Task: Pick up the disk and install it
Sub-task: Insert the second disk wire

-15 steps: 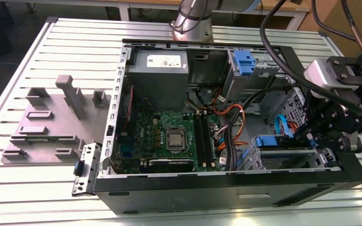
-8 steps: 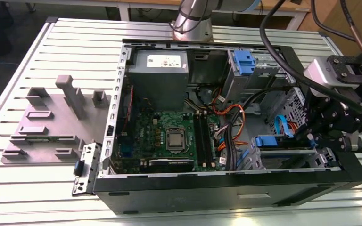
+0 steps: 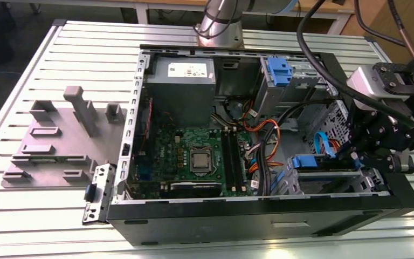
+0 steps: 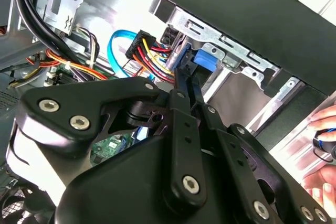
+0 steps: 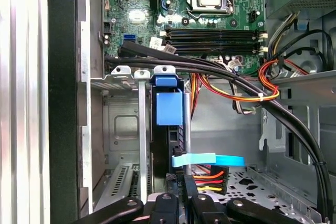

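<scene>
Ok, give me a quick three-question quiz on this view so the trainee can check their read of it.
1. True or false: the computer case lies open with its motherboard exposed.
2. In the exterior view, the gripper is: A) at the drive cage on the exterior view's right; B) over the grey fixture outside the case; C) above the power supply.
3. What colour is the plastic bracket standing in that cage?
Key: 1 true; 2 A; 3 blue.
</scene>
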Motion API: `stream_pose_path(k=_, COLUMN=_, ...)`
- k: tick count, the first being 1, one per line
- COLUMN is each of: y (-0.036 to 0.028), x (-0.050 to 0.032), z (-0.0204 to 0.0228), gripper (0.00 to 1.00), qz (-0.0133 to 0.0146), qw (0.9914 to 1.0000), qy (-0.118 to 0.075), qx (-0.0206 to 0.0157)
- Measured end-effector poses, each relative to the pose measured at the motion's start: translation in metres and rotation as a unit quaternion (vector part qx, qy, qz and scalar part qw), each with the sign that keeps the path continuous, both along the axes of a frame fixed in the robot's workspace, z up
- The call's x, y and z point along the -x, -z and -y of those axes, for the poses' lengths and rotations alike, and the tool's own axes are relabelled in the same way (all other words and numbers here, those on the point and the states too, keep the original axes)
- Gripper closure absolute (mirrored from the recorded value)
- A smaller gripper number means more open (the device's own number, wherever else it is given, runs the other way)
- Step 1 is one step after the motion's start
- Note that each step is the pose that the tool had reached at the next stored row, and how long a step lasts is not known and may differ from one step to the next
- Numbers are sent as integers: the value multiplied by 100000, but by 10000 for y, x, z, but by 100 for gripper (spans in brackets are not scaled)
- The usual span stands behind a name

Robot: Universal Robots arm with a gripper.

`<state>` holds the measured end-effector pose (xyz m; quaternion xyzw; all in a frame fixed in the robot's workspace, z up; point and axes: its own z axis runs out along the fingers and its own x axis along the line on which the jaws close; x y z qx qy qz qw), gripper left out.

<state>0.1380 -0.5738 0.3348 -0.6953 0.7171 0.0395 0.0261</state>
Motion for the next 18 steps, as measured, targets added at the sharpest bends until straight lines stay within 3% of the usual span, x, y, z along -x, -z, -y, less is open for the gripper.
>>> stream_pose_path(k=8, y=8, x=-4, z=-5, gripper=84, qz=3, qw=99998, qy=-501, qx=227)
stream_pose_path(k=18, y=55, x=-4, z=-6, gripper=84, qz=1, qw=99998, qy=-573, qx=234)
